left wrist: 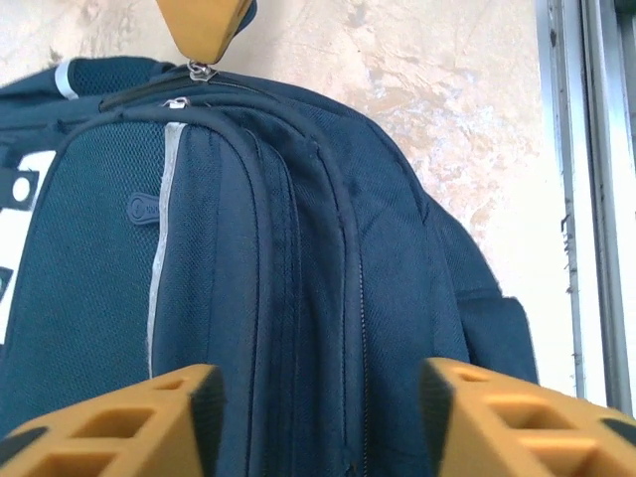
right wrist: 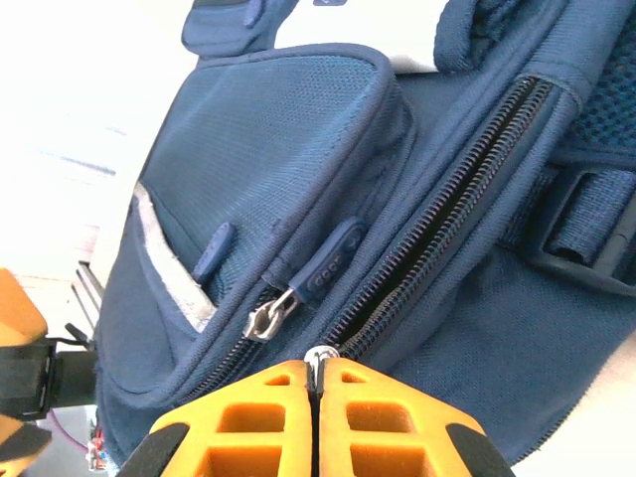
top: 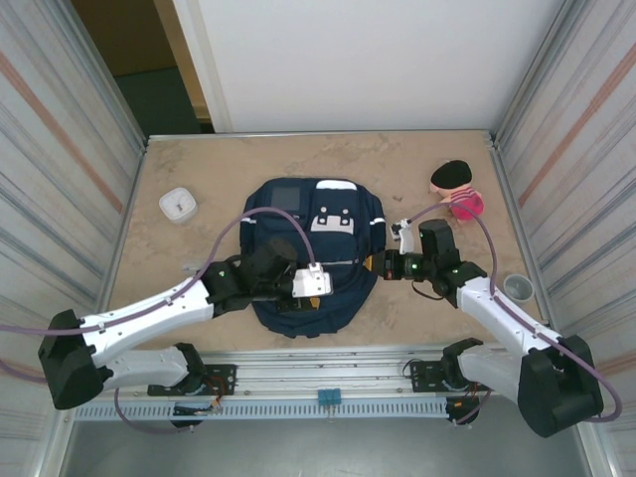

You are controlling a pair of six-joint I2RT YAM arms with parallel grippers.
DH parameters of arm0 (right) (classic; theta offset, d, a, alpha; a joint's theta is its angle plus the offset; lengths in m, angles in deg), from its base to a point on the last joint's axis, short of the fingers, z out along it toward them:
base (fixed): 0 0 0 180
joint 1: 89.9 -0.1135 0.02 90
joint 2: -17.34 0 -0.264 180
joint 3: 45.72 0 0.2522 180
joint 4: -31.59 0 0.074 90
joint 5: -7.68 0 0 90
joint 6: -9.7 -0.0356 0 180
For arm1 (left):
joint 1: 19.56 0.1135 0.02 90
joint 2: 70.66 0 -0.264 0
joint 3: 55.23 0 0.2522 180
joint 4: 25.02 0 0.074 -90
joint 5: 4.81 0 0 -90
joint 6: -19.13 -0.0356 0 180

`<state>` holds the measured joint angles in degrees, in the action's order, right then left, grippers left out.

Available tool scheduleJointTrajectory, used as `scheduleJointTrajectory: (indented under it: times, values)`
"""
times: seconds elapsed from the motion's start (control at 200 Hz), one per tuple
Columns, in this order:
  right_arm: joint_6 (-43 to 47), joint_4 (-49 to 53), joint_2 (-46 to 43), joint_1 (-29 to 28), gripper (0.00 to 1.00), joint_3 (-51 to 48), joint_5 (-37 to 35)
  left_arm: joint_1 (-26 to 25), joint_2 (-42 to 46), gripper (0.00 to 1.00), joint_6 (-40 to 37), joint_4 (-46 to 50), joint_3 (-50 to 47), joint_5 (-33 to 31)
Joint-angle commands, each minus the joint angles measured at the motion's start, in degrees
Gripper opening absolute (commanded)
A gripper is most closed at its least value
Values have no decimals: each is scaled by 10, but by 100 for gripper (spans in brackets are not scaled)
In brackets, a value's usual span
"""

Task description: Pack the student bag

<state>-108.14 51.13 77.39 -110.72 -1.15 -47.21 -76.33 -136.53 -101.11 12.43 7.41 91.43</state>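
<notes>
The student bag (top: 298, 224) is a navy-blue backpack lying flat in the middle of the table, with white patches on its front. My right gripper (top: 376, 264) is at the bag's right side. In the right wrist view its fingers (right wrist: 316, 383) are shut on the metal zipper pull (right wrist: 319, 355) of the main zip (right wrist: 447, 189), whose teeth stand partly apart. A second zipper pull (right wrist: 268, 318) with a blue tab hangs beside it. My left gripper (left wrist: 318, 388) is open over the bag's near side (left wrist: 298, 248), fabric between its fingers but not pinched. Its place in the top view is (top: 323, 280).
A white square container (top: 178, 204) sits left of the bag. A pink and black object (top: 455, 189) lies at the back right. A grey cup (top: 518, 287) stands near the right wall. Metal walls close in both sides.
</notes>
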Motion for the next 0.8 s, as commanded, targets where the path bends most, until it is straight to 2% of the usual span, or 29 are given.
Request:
scheduleJointTrajectory:
  times: [0.0,0.195,0.296,0.386,0.436,0.456,0.516,0.616,0.697,0.792]
  values:
    - [13,9,-17,-11,0,23,-5,-11,-24,61,52,-26,40,-10]
    - [10,7,-19,-16,0,24,-8,-68,-130,69,64,-58,116,-129]
    - [10,6,-22,-17,0,25,-9,-97,-169,72,47,-98,117,-153]
    - [9,5,-23,-18,0,24,-7,-104,-200,70,53,-116,117,-178]
    - [10,4,-25,-19,0,24,-6,-104,-216,66,61,-119,117,-211]
    - [10,4,-26,-19,0,23,-5,-105,-222,60,62,-121,115,-221]
    - [13,6,-29,-19,0,22,-5,-105,-234,35,61,-119,112,-258]
    - [16,15,-29,-13,0,19,-33,-104,-227,16,65,-120,97,-260]
    - [20,17,-10,6,0,20,-52,-105,-206,7,63,-127,76,-233]
    - [23,12,37,31,0,25,-71,-104,-171,5,58,-139,48,-210]
